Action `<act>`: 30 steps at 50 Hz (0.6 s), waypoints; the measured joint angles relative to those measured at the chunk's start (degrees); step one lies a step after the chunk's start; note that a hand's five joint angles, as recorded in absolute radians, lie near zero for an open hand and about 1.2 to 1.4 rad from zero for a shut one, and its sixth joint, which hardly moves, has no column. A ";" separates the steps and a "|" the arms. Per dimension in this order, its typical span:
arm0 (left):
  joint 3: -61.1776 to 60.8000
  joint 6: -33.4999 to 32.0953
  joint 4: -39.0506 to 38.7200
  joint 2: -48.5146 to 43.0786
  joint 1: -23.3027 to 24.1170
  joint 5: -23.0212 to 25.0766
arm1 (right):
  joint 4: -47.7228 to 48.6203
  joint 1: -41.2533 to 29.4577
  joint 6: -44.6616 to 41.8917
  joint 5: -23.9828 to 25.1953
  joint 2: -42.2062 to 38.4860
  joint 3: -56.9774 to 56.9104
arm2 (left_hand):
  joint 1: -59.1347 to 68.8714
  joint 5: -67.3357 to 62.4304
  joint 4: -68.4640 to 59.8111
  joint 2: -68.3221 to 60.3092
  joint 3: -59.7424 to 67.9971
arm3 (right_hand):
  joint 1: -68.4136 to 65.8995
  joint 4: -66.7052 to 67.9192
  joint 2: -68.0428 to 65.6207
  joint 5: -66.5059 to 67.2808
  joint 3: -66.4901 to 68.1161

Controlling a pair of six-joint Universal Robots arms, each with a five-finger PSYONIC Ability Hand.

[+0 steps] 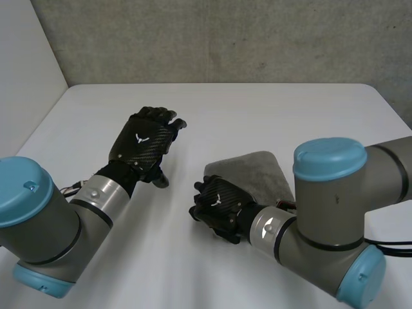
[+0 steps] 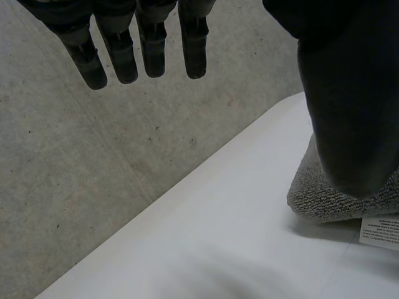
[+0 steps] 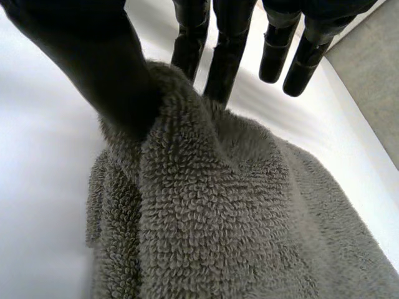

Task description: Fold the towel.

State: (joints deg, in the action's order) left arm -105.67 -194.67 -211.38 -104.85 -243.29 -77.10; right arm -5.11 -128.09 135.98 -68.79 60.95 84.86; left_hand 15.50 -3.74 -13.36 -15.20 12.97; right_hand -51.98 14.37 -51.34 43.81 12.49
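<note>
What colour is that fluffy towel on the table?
Grey all over, no pattern: a plain grey terry towel. The right wrist view shows it best.

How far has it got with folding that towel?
The towel already lies as a small, thick bundle, so some folding looks done. In hand: the right hand pinches a raised edge between thumb and fingers. The left hand hovers open, apart. Left: probably laying that edge down and letting go.

On table (image 1: pixel 257 109), towel (image 1: pixel 257 175) at right
</note>
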 measured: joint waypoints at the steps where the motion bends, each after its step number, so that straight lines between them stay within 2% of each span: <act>1: 0.10 0.01 -0.02 -0.02 0.00 0.00 | 0.86 -0.05 0.55 -0.56 -0.10 0.41 | 0.00 0.00 0.00 0.01 0.00 | 6.66 0.00 6.07 -6.61 0.00; 7: 1.52 0.44 -0.14 -0.17 0.32 0.02 | 4.90 1.35 7.11 -2.04 2.57 3.06 | 0.00 0.09 0.00 0.12 0.00 | 34.53 0.00 33.59 -37.53 0.00; 8: 1.69 0.55 -0.15 -0.20 0.38 0.02 | 5.20 1.70 8.02 -2.07 3.07 3.38 | 0.00 0.09 0.00 0.12 0.00 | 35.71 0.00 34.91 -39.14 0.00; 13: 4.00 3.07 -0.17 -1.14 1.43 0.02 | 7.89 7.37 19.13 -1.93 8.91 6.76 | 0.00 0.09 0.00 0.13 0.00 | 37.97 0.00 36.92 -40.26 0.00; 19: 8.03 9.38 -0.04 -4.07 4.95 -0.02 | 9.25 15.29 32.40 -1.28 12.98 9.58 | 0.00 0.09 0.00 0.13 0.00 | 38.25 0.00 36.92 -40.26 0.00; 23: 9.92 11.98 0.17 -6.38 7.60 -0.21 | 9.05 18.77 36.84 0.05 12.94 10.30 | 0.00 0.09 0.00 0.13 0.00 | 38.32 0.00 36.94 -40.26 0.00; 30: 11.78 13.05 1.83 -11.02 12.05 -2.44 | 8.73 21.55 38.86 3.45 8.99 10.53 | 0.00 0.09 0.00 0.13 0.00 | 38.47 0.00 36.93 -40.26 0.00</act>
State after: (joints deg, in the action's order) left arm -93.88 -181.62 -209.55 -115.87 -231.24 -79.54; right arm 3.62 -106.54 174.84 -65.34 69.94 95.39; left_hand 15.50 -3.65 -13.36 -15.07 12.97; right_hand -13.51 14.37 -14.41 3.55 12.49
